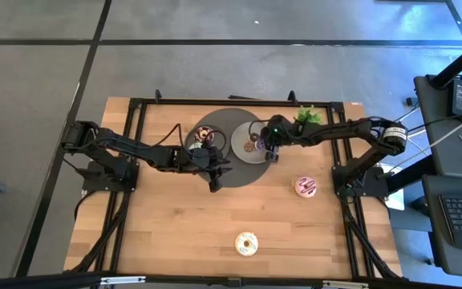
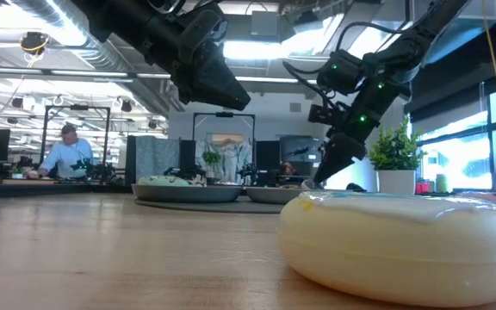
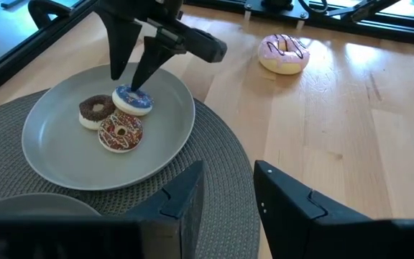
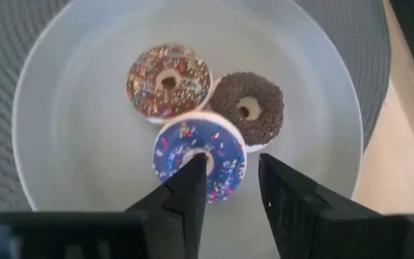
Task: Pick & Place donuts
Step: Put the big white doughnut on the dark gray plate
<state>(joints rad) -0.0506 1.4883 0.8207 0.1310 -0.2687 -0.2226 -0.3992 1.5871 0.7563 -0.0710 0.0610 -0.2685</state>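
Note:
My right gripper is over the right grey plate, part open at the tiny purple donut. Two tiny brown donuts, one sprinkled and one dark, lie flat on that plate. My left gripper is open and empty above the round mat, at its near edge. The green donut lies on the left plate. The pink donut and the cream-white donut lie flat on the bare wood. My right gripper is open around the purple donut's ring wall, one finger at the hole and the other outside the rim. The fingers come from above, pointing down. The donut sits tilted at the fingertips, against the two brown donuts.
A small potted plant stands at the far right, close behind my right arm. The two plates sit side by side on the dark mat. Open wood lies between the mat and the cream-white donut. A person sits at a desk beyond the table.

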